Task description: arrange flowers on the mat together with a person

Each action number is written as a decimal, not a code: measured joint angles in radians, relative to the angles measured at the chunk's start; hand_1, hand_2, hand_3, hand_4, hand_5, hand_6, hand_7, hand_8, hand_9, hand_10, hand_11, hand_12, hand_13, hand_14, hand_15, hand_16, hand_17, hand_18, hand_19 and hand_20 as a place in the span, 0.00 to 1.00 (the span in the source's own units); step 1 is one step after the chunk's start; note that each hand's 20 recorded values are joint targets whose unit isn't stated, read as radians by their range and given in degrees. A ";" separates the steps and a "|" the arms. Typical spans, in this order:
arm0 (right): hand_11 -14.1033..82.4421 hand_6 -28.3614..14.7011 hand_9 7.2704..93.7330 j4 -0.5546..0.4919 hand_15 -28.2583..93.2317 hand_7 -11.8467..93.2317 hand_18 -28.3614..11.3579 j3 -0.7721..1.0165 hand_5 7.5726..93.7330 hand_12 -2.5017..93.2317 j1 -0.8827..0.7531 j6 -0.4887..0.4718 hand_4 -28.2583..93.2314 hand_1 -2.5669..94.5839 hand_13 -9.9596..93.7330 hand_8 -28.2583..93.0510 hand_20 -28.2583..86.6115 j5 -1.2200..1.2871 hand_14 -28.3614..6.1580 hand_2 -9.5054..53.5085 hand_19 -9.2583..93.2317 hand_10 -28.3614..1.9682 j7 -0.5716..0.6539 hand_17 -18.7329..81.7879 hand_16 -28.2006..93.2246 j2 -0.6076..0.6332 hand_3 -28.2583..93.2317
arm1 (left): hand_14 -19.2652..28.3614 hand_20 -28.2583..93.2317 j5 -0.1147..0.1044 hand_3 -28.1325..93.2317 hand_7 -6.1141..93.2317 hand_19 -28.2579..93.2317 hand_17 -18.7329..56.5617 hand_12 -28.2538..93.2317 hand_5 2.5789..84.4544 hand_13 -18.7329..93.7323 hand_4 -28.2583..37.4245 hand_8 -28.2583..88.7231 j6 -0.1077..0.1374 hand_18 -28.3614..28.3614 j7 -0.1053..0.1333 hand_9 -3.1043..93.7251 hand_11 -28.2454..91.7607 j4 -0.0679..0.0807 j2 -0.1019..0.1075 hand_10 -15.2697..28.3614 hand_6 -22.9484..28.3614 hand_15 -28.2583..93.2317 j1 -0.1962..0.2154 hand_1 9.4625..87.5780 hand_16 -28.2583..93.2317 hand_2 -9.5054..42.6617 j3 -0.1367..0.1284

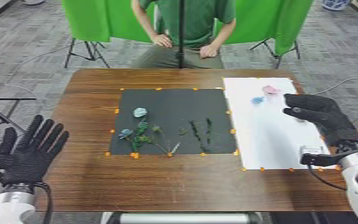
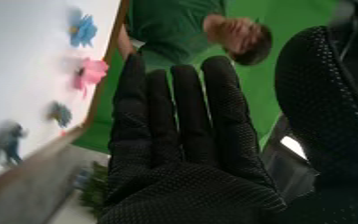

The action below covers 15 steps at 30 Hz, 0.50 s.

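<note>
Because our right hand point(image 1: 332, 118) held nothing, fingers straight and thumb apart, we judged a slow descent best, pinching the pink flower point(image 1: 270, 90) just beyond and left of the fingers by its petals. We could make out no readable label.

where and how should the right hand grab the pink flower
Best to pinch the pink flower by its petals, the right hand probably coming from above and the right. The petals bulge off the white sheet, giving thumb and fingers something to close on, while the blue flower lies close by, nearer and to the left.
</note>
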 measured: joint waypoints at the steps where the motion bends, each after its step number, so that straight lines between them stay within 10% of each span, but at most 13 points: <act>1: 0.20 0.64 0.43 0.000 0.32 0.27 0.53 0.001 0.48 0.15 0.000 0.000 0.01 0.44 0.43 0.13 0.55 -0.037 0.61 0.00 0.09 0.60 0.003 0.49 0.31 0.002 0.84 | 0.73 0.34 0.000 0.80 0.14 0.49 0.22 0.30 0.52 0.45 0.00 0.17 0.000 0.74 0.000 0.46 0.36 0.000 0.000 0.66 0.58 0.49 -0.001 0.21 0.18 0.39 0.001; 15: 0.21 0.66 0.45 0.115 0.33 0.29 0.53 -0.113 0.48 0.15 0.124 0.120 0.00 0.50 0.45 0.12 0.55 -0.425 0.61 0.00 0.12 0.64 0.137 0.49 0.30 0.105 0.86 | 0.74 0.34 0.000 0.80 0.14 0.49 0.22 0.30 0.52 0.45 0.00 0.17 0.004 0.74 0.000 0.46 0.35 0.002 -0.004 0.66 0.58 0.49 -0.002 0.21 0.18 0.39 0.006</act>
